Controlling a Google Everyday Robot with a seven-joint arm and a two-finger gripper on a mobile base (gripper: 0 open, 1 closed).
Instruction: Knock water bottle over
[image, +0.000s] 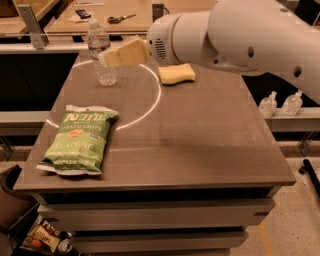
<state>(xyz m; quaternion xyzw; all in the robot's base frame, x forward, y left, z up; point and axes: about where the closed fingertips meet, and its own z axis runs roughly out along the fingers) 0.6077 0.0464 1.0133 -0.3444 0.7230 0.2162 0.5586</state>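
The water bottle (98, 44) stands up straight at the far left of the table (210, 145). The gripper (109, 58) is in the air in front of it. I cannot tell if the claw is apart or together. A green chip bag (80, 142) lies near the front, and a yellow sponge (176, 73) sits farther back.

Upright water bottle (106, 74) on table (200, 140), end effector (107, 58) in the air in front of it, chip bag (80, 142) front-left.
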